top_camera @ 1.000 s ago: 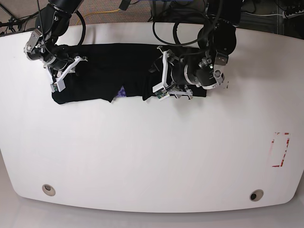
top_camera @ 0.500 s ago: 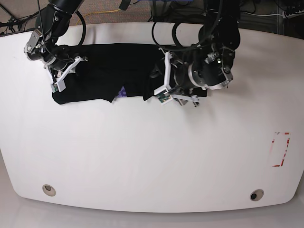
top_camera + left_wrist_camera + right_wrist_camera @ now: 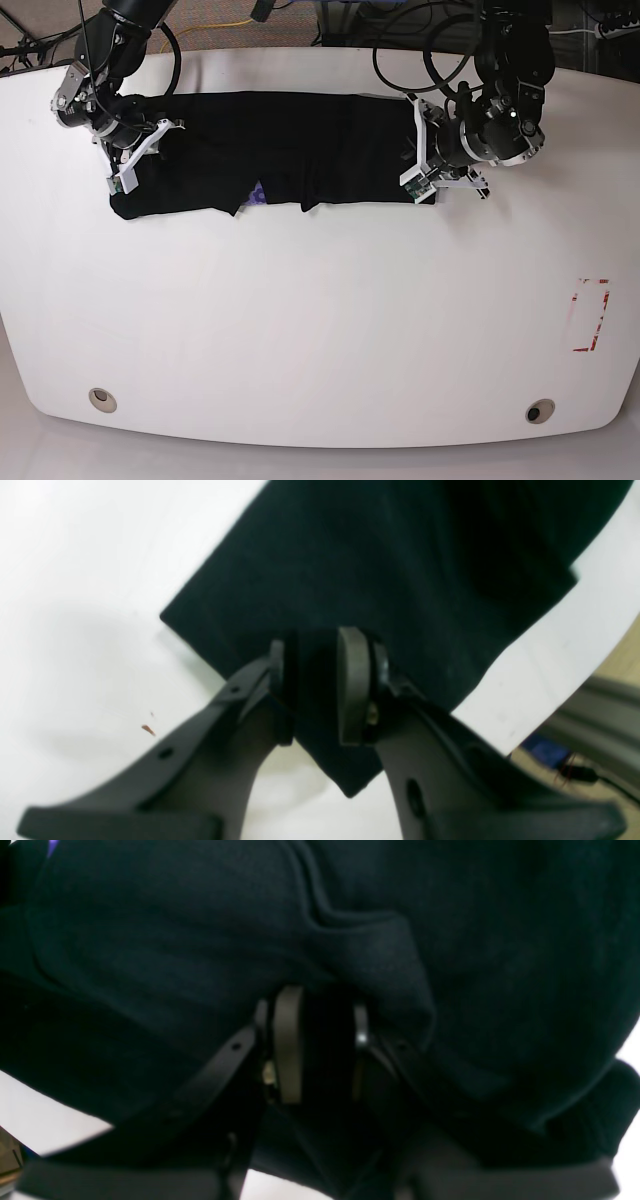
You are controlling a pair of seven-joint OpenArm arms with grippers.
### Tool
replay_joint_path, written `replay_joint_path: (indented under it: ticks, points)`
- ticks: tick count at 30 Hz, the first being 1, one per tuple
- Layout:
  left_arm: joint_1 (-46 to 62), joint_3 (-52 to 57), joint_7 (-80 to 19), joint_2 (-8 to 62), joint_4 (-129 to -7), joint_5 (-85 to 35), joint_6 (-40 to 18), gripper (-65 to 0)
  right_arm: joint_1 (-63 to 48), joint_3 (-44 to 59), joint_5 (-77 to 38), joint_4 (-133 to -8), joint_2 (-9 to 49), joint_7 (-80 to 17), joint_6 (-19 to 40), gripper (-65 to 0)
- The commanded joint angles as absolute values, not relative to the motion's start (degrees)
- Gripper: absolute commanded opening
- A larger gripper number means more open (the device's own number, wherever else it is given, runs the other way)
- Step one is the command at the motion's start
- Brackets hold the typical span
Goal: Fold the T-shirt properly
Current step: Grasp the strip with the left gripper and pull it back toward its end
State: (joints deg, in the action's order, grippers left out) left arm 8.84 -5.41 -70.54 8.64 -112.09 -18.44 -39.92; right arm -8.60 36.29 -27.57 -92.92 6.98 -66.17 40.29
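So the big black soft cotton T-shirt [image 3: 270,150] is lying along the far side of the white table [image 3: 320,320], stretched left to right in a long band, with a bit of purple print [image 3: 257,193] peeking out at its near edge.

The left gripper [image 3: 418,165] is at the shirt's right end. In its wrist view the jaws are narrow, with a corner of black cloth lying below the pads [image 3: 352,685], so I'd say it's holding nothing. The right gripper [image 3: 135,160] is over at the left end, also narrow, and its wrist view shows dark fabric bunched all round the pads [image 3: 288,1045]. It looks like it's hovering over the cloth, holding nothing, but it's too dark to be sure.

Handling-wise, my guess is light, floppy and not slippery, with zero stiffness, so anything unsupported will sag and wrinkle. The end corners seem the best place to hold, keeping the cloth taut between both arms. There's a red mark [image 3: 590,315] way off on the right.
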Motion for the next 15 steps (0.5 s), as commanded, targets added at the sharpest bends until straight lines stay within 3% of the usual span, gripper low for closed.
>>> replay_joint_path:
  ticks: [1, 15]
  points:
    - [8.4, -7.6, -69.58, 8.84, -112.13, -19.3, -40.0, -53.6, -8.66, 36.26, -26.24, -93.14, 7.25, -68.0, 40.0, -52.6]
    - [7.08, -13.32, -69.58, 11.47, -106.59, -12.79, -40.0, -53.6, -8.84, 36.26, -26.33, -93.41, 7.25, -68.0, 40.0, -52.8]
